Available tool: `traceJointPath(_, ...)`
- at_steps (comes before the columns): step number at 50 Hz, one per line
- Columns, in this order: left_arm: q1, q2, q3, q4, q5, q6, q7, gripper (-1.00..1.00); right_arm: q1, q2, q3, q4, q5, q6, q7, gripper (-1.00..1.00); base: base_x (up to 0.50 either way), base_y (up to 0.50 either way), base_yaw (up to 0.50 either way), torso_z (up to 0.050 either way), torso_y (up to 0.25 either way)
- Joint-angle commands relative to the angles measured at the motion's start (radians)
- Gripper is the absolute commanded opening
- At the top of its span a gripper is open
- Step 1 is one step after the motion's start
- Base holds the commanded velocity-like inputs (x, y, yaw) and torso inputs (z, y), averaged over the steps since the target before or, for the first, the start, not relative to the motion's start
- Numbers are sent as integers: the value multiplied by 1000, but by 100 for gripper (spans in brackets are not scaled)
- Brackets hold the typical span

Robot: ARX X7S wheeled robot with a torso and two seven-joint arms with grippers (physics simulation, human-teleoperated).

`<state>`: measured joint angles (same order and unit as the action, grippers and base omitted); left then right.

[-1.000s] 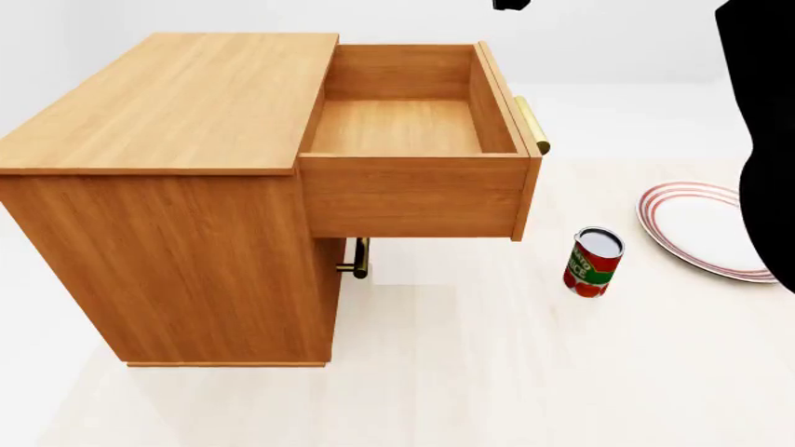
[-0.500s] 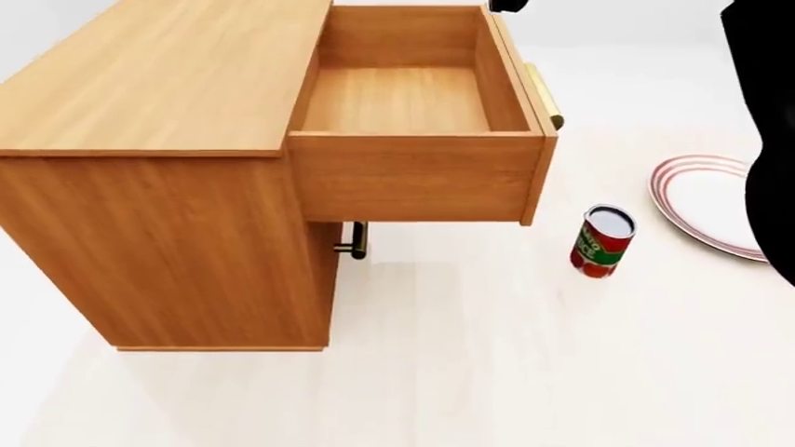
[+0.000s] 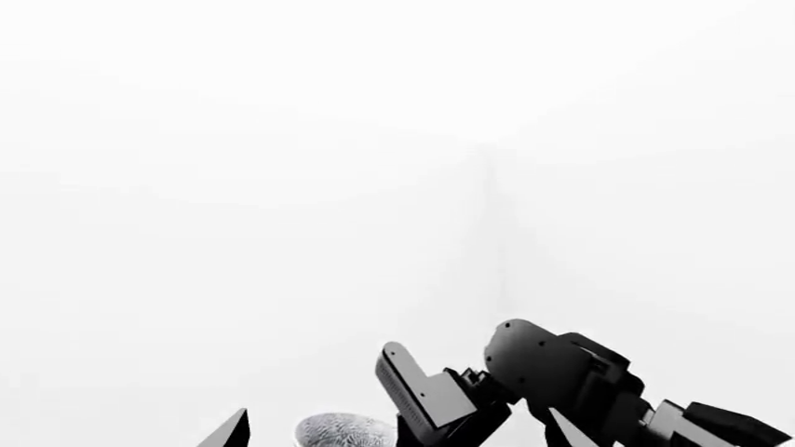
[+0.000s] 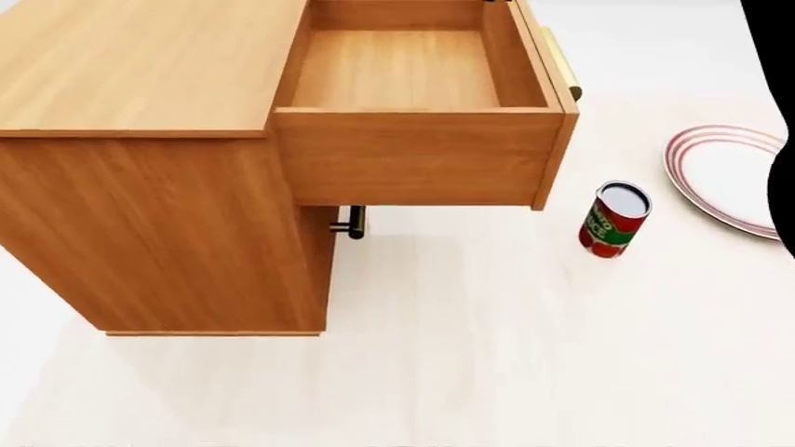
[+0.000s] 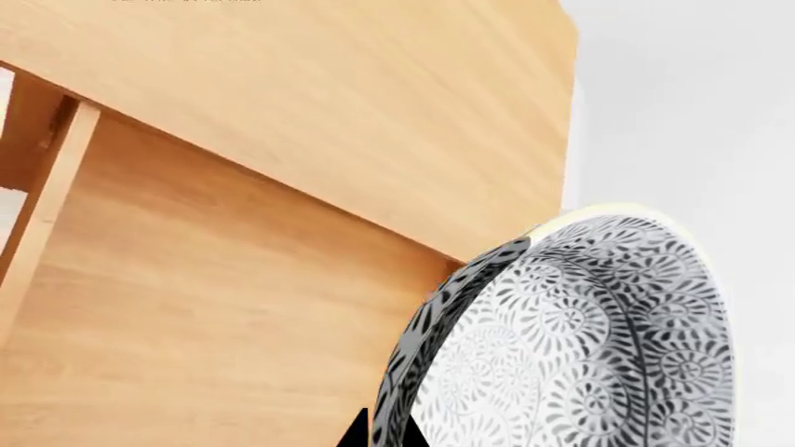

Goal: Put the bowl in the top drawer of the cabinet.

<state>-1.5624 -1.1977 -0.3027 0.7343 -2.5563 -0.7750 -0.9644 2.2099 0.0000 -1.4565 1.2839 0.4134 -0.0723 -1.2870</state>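
The bowl [image 5: 584,345], white with dense dark speckles, is at the lower right of the right wrist view. Its rim is pinched between the dark fingertips of my right gripper [image 5: 384,436], which is shut on it. Light-brown wood of the cabinet [image 5: 249,186] lies just beyond the bowl. In the head view the cabinet [image 4: 149,84] stands at the left with its top drawer [image 4: 410,154] pulled out and empty. The bowl and both grippers are out of the head view. My left gripper [image 3: 400,440] is open, and beyond its tips I see the bowl [image 3: 342,433] held by the other arm [image 3: 546,382].
A red can [image 4: 615,219] stands upright on the pale floor right of the drawer. A white plate with red rings [image 4: 727,177] lies further right. The lower drawer's handle [image 4: 354,222] sticks out under the open drawer. A black arm shape [image 4: 780,93] covers the right edge.
The head view has come closer to the cabinet and tilted down, so the open drawer, can and plate have shifted up in the picture. The drawer stays open and empty.
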Motion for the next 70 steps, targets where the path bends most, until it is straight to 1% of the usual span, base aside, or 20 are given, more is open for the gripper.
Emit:
traceJointPath(1, 3, -13, -24, -2, -18, 1, -3, 100, 17, 0, -17, -28, 42, -7, -2, -100, 0, 0, 0, 0, -96)
traceJointPath(14, 77, 40, -94, 5, -1, -37, -17, 100, 8, 0, -23, -43, 44, 13, -20, -100, 0, 0, 0, 0, -96)
traceJointPath(23, 86, 30, -114, 3, -16, -39, -24, 100, 7, 0, -27, -24, 22, 24, -21, -100, 0, 0, 0, 0, -97)
traceJointPath(30, 45, -8, -75, -2, -37, -4, -13, 100, 20, 0, -5, 19, -27, 32, -28, -100, 0, 0, 0, 0, -96)
traceJointPath(37, 40, 5, -54, 7, -18, 7, -7, 100, 25, 0, 32, 24, -56, 36, -27, -100, 0, 0, 0, 0, -96)
traceJointPath(43, 40, 14, -44, 11, -8, 14, -6, 100, 27, 0, 15, 13, -12, 21, -20, -100, 0, 0, 0, 0, -5)
traceJointPath(48, 62, 22, -70, 13, -8, 3, -12, 100, 22, 0, 2, 4, 5, 19, -15, -100, 0, 0, 0, 0, 0)
traceJointPath(57, 73, 14, -91, 11, -27, 4, -21, 100, 1, 0, -19, -17, 4, 82, -68, -100, 0, 0, 0, 0, 0)
traceJointPath(65, 119, 54, -125, 15, -7, -27, -24, 100, -6, 0, -24, -29, 18, 126, -131, -100, 0, 0, 0, 0, 0)
traceJointPath(70, 124, 55, -131, 17, -11, -26, -26, 100, -19, 0, -26, -30, 14, 130, -140, -100, 0, 0, 0, 0, 0)
